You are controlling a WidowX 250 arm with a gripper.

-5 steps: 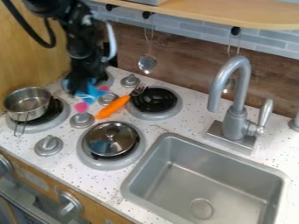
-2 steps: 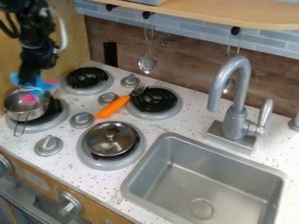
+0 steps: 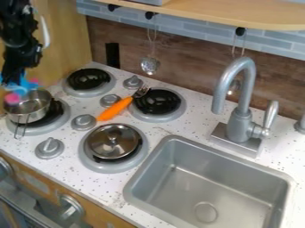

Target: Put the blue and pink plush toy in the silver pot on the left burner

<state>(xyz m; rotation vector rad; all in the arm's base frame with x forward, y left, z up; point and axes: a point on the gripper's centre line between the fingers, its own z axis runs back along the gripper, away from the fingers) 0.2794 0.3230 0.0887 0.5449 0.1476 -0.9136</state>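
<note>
Black claw (image 3: 12,83), left edge of frame, pinching blue-and-pink object (image 3: 25,84) near small silver metal pot (image 3: 35,112); round silver metal lid (image 3: 112,141), left of centre, on burner (image 3: 87,162); anything underneath hidden.

The fixed camera looks down at a slant from above the front side of the worktop (image 3: 62,165), turned obliquely toward the rear wall (image 3: 191,67), so the front cabinet edge (image 3: 35,180) runs diagonally across the lower left. It sits near enough that the sink (image 3: 205,185) looms large at lower right, while the shelf (image 3: 238,17) crosses the top.
</note>
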